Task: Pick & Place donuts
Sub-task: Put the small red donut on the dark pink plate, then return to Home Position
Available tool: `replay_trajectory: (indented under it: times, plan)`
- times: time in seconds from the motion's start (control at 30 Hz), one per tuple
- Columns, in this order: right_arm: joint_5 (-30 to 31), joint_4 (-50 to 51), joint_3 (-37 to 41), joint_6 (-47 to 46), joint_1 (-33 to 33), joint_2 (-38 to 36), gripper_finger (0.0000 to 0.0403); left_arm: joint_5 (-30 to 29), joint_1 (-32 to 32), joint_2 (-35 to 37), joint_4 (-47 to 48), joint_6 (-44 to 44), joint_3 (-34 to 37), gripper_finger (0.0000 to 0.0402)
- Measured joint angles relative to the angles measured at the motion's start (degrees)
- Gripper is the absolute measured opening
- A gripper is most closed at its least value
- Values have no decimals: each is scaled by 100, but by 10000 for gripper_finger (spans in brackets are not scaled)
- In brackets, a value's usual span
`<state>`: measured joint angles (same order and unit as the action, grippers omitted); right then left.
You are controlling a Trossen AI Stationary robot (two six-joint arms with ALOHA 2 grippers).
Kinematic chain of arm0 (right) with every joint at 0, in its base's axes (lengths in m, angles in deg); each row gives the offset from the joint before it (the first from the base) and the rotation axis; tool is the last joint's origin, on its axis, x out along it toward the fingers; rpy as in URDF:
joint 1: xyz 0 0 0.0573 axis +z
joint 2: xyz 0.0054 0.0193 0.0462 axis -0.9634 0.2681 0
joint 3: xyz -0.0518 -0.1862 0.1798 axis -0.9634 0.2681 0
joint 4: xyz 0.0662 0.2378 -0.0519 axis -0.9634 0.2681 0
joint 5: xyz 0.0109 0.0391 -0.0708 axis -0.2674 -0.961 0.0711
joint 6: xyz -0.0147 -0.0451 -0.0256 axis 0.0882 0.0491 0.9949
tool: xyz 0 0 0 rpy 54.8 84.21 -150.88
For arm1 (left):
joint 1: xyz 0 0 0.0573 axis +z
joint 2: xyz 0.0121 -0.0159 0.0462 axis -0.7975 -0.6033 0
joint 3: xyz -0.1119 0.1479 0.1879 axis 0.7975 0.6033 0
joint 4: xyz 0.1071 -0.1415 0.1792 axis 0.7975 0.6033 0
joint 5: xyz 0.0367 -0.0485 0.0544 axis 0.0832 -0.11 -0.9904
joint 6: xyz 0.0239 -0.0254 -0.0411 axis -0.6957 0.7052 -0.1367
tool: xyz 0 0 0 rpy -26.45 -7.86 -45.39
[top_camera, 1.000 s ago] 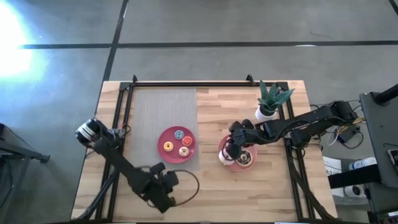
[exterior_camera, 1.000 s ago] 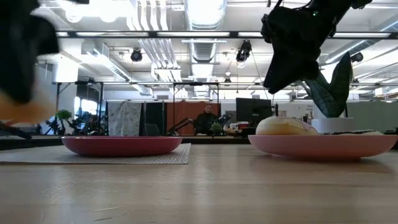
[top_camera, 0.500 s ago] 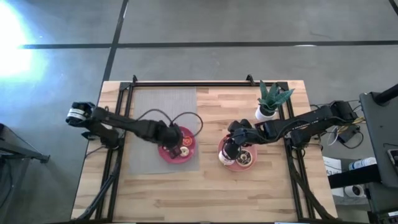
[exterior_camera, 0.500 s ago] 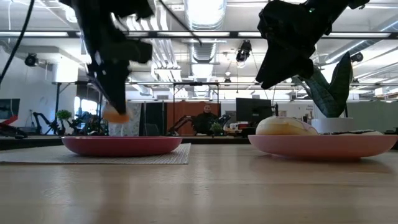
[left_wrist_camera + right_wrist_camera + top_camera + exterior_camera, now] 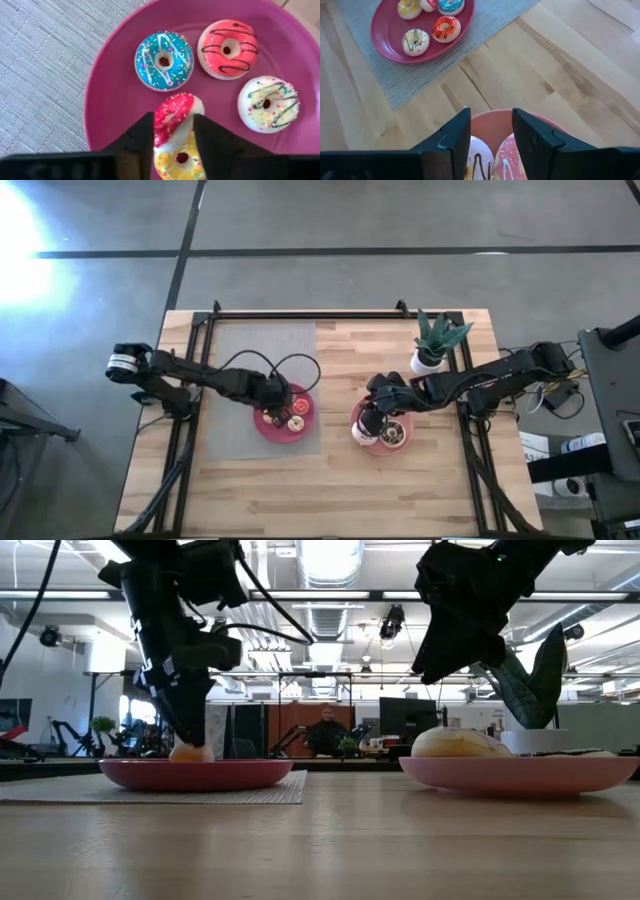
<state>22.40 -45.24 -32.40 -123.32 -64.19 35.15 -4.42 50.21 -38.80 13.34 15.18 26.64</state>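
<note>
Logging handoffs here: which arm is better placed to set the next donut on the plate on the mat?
Left. The left gripper is over the plate on the mat, opening to release a red-iced donut. The right gripper hangs over the other plate.

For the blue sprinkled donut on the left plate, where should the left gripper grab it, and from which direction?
Come straight down and pinch the blue donut across its outer rim. It lies flat on the pink plate, hole up. Put the fingers on the sides away from the orange-red donut, which sits close beside it. The left gripper is already releasing a red-iced donut.
</note>
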Motion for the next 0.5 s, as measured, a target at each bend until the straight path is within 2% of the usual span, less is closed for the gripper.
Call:
replay_trajectory:
  times: [0.2,0.33,0.5]
  plan:
    - [17,-3,0,28,0,0,137,48,-23,17,142,63,-268,166]
    - [-89,-2,0,143,-2,0,137,50,-236,132,540,61,-754,171]
    - [-856,-2,4,364,7,-1,137,44,-925,401,741,143,-1296,171]
